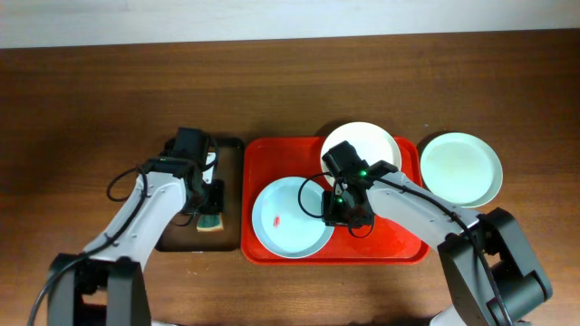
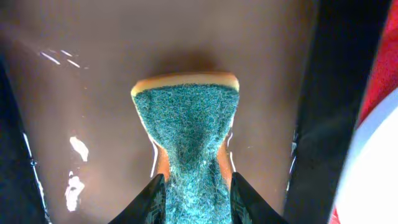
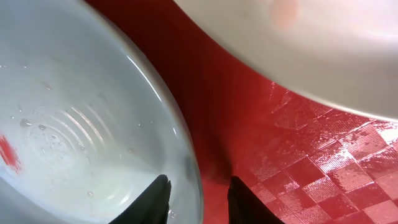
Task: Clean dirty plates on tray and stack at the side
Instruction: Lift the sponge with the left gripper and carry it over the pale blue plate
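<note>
**Sponge on the left, smeared plate straddled on the right**

The pale blue plate (image 1: 288, 234) lies in the near left half of the red tray (image 1: 399, 243), with a red smear (image 1: 276, 220) left of its centre. Being round, it offers no long axis to line up on; what matters is its right edge. There the right gripper (image 3: 198, 202) stands over the rim, one finger inside the bowl and one outside over the bare tray. The jaws are partly open, and I see red tray between the rim and the outer finger, so I read it as straddling, not clamped.

The smear lies left of that gripper, on the side facing my left arm. The left gripper (image 2: 198, 202) is over the brown tray (image 1: 227, 181), just left of the red one, squeezing a green-faced sponge (image 2: 186, 118) to a waist. The sponge's long axis runs straight out from the fingers. I judge the coming move as a short carry rightward.

The white plate (image 1: 367, 145) sits at the tray's far right. The mint green plate (image 1: 460, 169) is on the table to the right.
</note>
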